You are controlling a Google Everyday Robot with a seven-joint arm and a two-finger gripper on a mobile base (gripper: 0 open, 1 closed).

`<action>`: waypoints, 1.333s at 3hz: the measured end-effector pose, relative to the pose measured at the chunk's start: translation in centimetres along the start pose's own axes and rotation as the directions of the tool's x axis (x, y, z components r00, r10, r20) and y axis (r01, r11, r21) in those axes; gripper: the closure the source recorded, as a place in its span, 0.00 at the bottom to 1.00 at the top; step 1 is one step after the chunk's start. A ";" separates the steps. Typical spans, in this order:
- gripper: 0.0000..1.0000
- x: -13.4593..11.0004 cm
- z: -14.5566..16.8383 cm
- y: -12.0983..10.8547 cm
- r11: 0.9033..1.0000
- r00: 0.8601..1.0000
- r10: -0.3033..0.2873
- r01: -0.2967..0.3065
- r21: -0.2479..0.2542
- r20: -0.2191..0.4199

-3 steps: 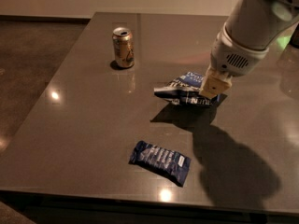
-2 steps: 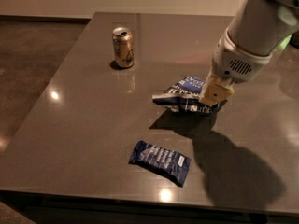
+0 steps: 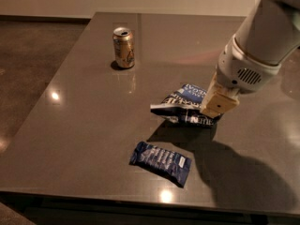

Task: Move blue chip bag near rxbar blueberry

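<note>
The blue chip bag (image 3: 179, 105), crinkled with white lettering, hangs just above the grey table (image 3: 84, 125) right of centre and casts a shadow beneath it. My gripper (image 3: 213, 109) comes down from the upper right and is opening at the bag's right end; its tan fingers (image 3: 219, 102) cover that end. The rxbar blueberry (image 3: 161, 162), a flat dark-blue wrapper with pale text, lies on the table near the front edge. It is a short way in front of the bag and slightly to its left, not touching it.
A gold soda can (image 3: 123, 48) stands upright at the back left of the table. My white arm (image 3: 262, 46) fills the upper right. The table's front edge runs just below the rxbar, and the floor lies to the left.
My gripper has carried the blue chip bag toward the front of the table, closer to the rxbar. The rxbar and the can have not moved.
</note>
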State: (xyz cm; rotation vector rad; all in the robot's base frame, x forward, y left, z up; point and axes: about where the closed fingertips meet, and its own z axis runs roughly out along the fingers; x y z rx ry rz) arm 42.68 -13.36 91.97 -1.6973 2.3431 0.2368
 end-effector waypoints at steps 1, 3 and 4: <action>0.41 0.2 0.1 1.1 1.000 1.000 0.001 -0.001 -0.026 0.014; 0.00 -0.1 -0.2 1.2 1.000 1.000 -0.003 0.003 -0.014 0.023; 0.00 -0.1 -0.2 1.2 1.000 1.000 -0.003 0.003 -0.014 0.023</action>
